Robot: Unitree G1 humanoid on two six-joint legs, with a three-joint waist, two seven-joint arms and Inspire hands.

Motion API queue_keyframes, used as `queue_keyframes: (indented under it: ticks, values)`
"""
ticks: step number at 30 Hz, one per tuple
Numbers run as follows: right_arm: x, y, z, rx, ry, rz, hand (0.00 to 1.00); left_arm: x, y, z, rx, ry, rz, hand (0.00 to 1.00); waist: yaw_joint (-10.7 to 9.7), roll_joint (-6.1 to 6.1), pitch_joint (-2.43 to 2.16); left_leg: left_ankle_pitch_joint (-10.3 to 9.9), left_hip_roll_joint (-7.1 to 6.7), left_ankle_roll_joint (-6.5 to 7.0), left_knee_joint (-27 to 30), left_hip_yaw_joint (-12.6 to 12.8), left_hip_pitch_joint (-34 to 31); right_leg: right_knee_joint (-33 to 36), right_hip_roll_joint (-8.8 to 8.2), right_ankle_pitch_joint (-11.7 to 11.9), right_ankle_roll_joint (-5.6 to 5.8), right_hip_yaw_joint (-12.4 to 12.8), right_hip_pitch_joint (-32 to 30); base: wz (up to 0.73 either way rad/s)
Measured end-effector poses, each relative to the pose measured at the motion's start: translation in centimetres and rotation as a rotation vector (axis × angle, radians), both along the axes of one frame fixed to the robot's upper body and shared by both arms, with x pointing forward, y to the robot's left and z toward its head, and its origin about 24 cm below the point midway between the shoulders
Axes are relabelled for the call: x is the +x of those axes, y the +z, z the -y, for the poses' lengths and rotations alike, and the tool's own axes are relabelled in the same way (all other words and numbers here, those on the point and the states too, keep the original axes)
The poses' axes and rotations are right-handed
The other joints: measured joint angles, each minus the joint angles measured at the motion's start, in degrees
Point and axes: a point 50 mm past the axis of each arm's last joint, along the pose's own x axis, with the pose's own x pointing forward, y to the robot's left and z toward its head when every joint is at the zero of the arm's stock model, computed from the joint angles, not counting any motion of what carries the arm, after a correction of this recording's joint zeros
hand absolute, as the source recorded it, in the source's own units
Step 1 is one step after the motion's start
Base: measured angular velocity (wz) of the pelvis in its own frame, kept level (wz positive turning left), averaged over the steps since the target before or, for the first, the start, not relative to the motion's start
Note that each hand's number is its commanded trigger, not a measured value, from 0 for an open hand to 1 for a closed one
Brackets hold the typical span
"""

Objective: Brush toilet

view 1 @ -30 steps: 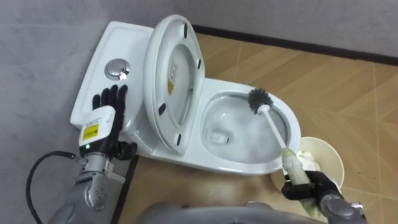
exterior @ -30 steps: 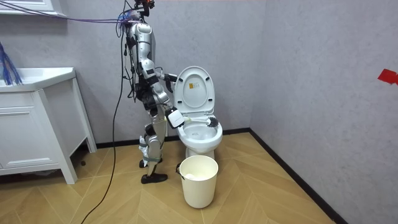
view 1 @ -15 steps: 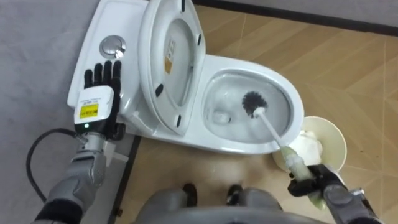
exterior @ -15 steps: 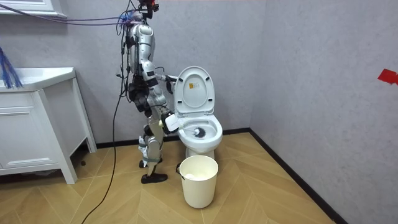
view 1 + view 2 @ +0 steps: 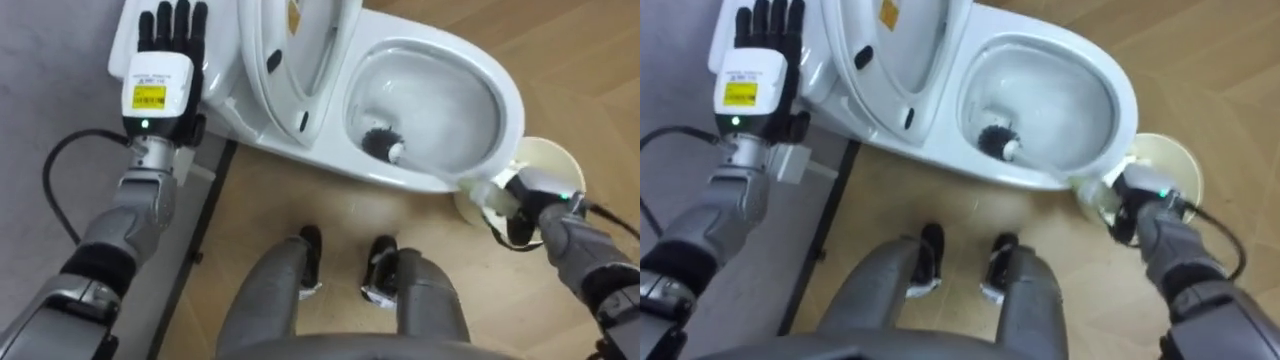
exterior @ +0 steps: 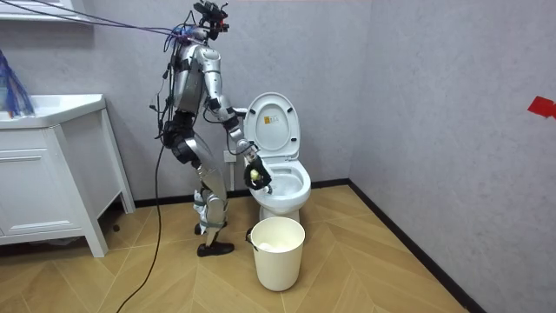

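My right hand [image 5: 528, 205] clamps the pale handle of the black-bristled white toilet brush [image 5: 380, 145], whose head sits low in the white ceramic toilet bowl [image 5: 512, 100]. The shaft crosses the rim, and levering there could twist it loose. My left hand [image 5: 165, 60] hovers, fingers straight.

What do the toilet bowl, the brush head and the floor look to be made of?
Toilet bowl: glossy white with bright highlights, likely glazed ceramic.
Brush head: dark, spiky bristles, probably plastic.
Floor: matte tan planks laid at angles, either wood or wood-look laminate; the look leaves that open.
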Motion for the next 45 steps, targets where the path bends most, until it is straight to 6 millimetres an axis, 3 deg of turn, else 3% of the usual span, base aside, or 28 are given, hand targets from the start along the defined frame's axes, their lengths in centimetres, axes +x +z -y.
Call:
queue_keyframes:
  ticks: [5, 10, 13, 20, 24, 28, 32, 36, 45]
  values:
    - [2.6, 2.1, -0.1, -0.093, 0.059, 0.069, 1.00, 1.3, 1.5, 0.7, -0.010, -0.037, 0.070, 0.00, 1.4, -0.09, 0.40, 0.0, -0.14, -0.30, 2.3, -1.1, -4.1, 2.3, -0.44, -0.4, -0.60, -1.1, -3.5, 0.09]
    - [4.5, 4.1, 0.3, -0.094, 0.022, 0.141, 1.00, 2.6, 3.2, 1.6, -0.003, -0.071, 0.138, 0.00, 3.1, -0.85, 1.25, 0.3, -0.16, -0.78, 3.6, -1.1, -7.1, 4.6, -0.65, -0.7, -1.20, -0.8, -6.8, 0.04]
    - [4.8, 4.4, 0.4, 0.049, -0.118, 0.214, 1.00, 2.8, 3.9, 1.4, 0.002, -0.077, 0.178, 0.00, 3.3, -1.17, 1.59, 0.7, -0.35, -1.21, 3.4, -1.2, -8.4, 5.3, -1.03, -1.0, -1.63, -1.3, -8.3, 0.12]
    - [5.4, 5.2, 1.1, 0.330, -0.416, 0.363, 1.00, 2.7, 4.7, 0.2, 0.025, -0.028, 0.244, 0.00, 1.4, -1.61, 1.84, 1.4, -1.26, -1.87, 4.7, -1.2, -11.5, 8.6, -2.13, -2.0, -2.70, -1.2, -12.1, 0.06]
    - [5.6, 5.2, 0.6, 0.315, -0.377, 0.351, 1.00, 2.8, 4.6, -0.2, 0.029, 0.021, 0.241, 0.00, -0.4, -1.57, 1.82, 1.5, -1.21, -2.04, 5.6, -1.6, -11.7, 9.1, -2.32, -2.2, -3.07, -1.7, -12.0, 0.03]
    - [6.3, 5.4, -0.8, 0.194, -0.219, 0.330, 1.00, 2.8, 4.5, -0.2, 0.033, 0.042, 0.228, 0.00, 0.0, -1.46, 1.75, 1.4, -1.06, -2.07, 5.9, -1.6, -11.5, 9.0, -1.92, -1.8, -3.12, -1.5, -11.8, -0.08]
    - [6.6, 4.9, -3.1, 0.027, -0.024, 0.269, 1.00, 2.8, 3.8, 0.1, 0.030, 0.052, 0.188, 0.00, 1.6, -0.55, 1.78, 1.1, -0.03, -2.19, 5.7, -1.4, -10.1, 7.2, -0.49, -0.9, -3.05, -1.3, -10.2, -0.14]
    - [5.5, 4.3, -3.0, -0.050, 0.043, 0.213, 1.00, 2.4, 3.2, 0.2, 0.035, 0.040, 0.158, 0.00, 1.8, 1.61, 1.45, 1.1, 0.04, -2.25, 4.8, -2.1, -9.6, 5.7, -0.26, -0.8, -3.02, -2.2, -9.0, 0.01]
    - [5.1, 5.3, -5.2, -0.085, 0.161, 0.216, 1.00, 0.9, 2.5, -1.2, -0.063, 0.086, 0.136, 0.00, 2.3, 2.43, 1.06, 0.4, 2.43, -3.83, 4.0, -2.3, -8.9, 2.6, 2.63, 0.0, -4.22, -2.3, -7.7, -0.09]
